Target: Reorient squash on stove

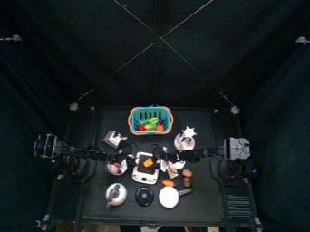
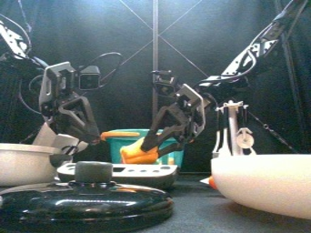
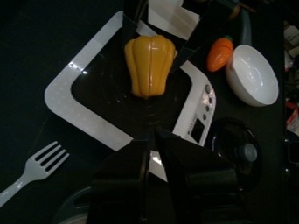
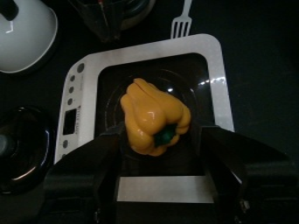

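Observation:
The yellow-orange squash (image 4: 156, 114) lies on its side on a dark burner of the white stove (image 4: 222, 61), its green stem end towards my right gripper (image 4: 167, 147). The right gripper is open, with its jaws on either side of the stem end, and I cannot tell whether they touch it. In the left wrist view the squash (image 3: 152, 63) lies on the stove (image 3: 82, 101). My left gripper (image 3: 152, 156) is shut and empty, and hangs over the stove's near edge, short of the squash. The front view shows the squash (image 2: 136, 153) under the right gripper (image 2: 165, 144).
A green basket (image 1: 150, 119) stands behind the stove. A white bowl (image 3: 251, 74) and a small orange piece (image 3: 219, 54) lie beside the stove, and a white fork (image 3: 35, 166) lies on its other side. A black pan lid (image 2: 85, 196) and a white bowl (image 2: 261, 182) stand at the front edge.

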You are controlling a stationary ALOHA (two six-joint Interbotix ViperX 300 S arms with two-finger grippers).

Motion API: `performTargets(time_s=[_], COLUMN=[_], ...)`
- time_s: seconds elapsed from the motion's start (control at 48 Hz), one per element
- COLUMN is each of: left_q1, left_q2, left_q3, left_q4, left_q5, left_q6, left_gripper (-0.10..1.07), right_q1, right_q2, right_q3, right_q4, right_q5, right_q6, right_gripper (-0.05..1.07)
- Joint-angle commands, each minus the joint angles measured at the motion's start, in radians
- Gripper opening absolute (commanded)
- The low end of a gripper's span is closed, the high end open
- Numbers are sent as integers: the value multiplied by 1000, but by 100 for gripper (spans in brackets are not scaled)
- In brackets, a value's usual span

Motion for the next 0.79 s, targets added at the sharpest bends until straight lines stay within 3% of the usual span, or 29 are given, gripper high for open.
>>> performTargets(time_s=[0.0,0.417,0.771], left_q1=[5,8,21], left_q2=[-9,-9,-9], left_q3=[-11,-11,-11], left_q4=[-2,-2,0], left_q5=[-5,-3,-3], left_q6=[3,3,3], left_gripper=[58,58,58], right_q1=[18,38,55], right_q2=[-31,-130,-123], right_q3=[-9,-23,-41], right_q4=[2,-28,-18], right_q5=[8,141,187], right_q6=[-2,-2,0], right_gripper=[71,70,70])
